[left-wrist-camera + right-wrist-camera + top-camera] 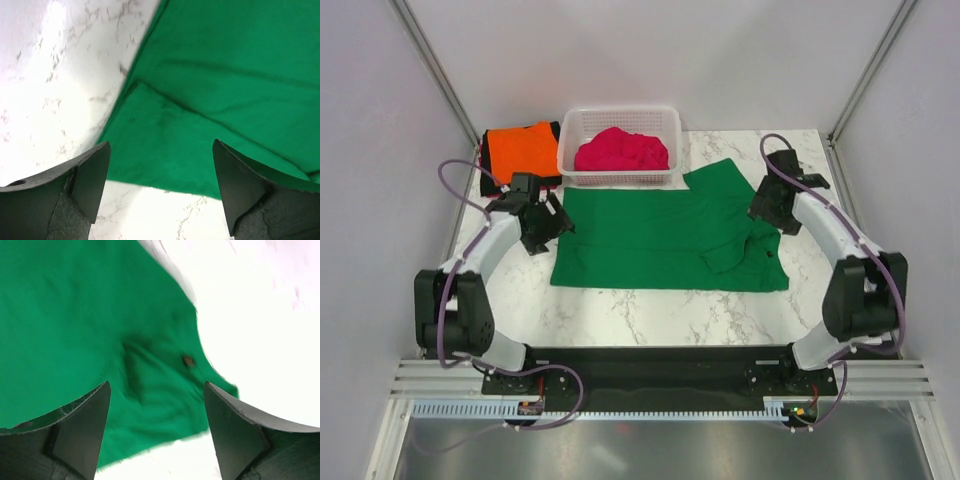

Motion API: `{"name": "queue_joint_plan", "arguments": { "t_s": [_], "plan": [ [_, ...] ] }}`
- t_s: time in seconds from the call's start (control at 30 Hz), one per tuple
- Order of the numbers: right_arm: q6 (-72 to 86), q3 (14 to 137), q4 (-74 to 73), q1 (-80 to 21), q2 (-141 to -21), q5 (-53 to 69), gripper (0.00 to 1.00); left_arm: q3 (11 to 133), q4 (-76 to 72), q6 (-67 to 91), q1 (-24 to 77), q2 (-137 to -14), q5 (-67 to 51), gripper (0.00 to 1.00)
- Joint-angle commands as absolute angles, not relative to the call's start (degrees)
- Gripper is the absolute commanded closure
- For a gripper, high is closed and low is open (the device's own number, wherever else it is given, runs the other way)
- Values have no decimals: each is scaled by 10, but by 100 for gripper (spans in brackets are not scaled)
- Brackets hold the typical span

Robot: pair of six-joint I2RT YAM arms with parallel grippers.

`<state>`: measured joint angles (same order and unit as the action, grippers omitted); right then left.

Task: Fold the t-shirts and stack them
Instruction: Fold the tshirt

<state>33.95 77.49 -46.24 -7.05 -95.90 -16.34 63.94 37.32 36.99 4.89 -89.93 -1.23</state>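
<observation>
The green t-shirt (660, 235) lies on the table (640, 310) in the middle of the frame. It is bunched up at its lower right and looks only partly folded. The left claw (545, 225) hangs over the shirt's left edge. The right claw (767, 205) hangs by its upper right corner. Both claws are wide and hold nothing. In the upper left, the orange t-shirt (520, 148) sits folded flat, so that one looks done. The pink t-shirt (622, 150) is a crumpled lump in the white basket (620, 112) at the top middle. Most of the work looks left to do.
</observation>
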Motion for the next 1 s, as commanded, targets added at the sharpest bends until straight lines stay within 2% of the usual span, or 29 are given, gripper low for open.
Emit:
{"name": "queue_joint_plan", "arguments": {
  "t_s": [0.0, 0.13, 0.33, 0.47, 0.73, 0.87, 0.9, 0.97],
  "plan": [
    [334, 671, -451, -54, -845, -129, 18, 552, 359, 385, 50, -781, -18, 11],
    [333, 539, -411, -3, -756, -41, 27, 412, 294, 434, 50, -677, -35, 15],
    [328, 440, -370, 37, -748, -2, 31, 263, 208, 473, 50, -587, -65, 15],
    [332, 403, -335, 40, -774, 26, 32, 244, 196, 475, 49, -584, -66, 14],
    [329, 395, -301, 47, -811, 4, 37, 223, 153, 487, 50, -610, -51, 16],
    [329, 390, -291, 50, -815, -17, 47, 216, 113, 498, 50, -643, -47, 25],
    [329, 392, -284, 50, -816, -16, 58, 218, 98, 499, 50, -652, -45, 34],
    [327, 407, -280, 50, -822, -15, 72, 235, 88, 499, 50, -675, -40, 50]
  ]
}}
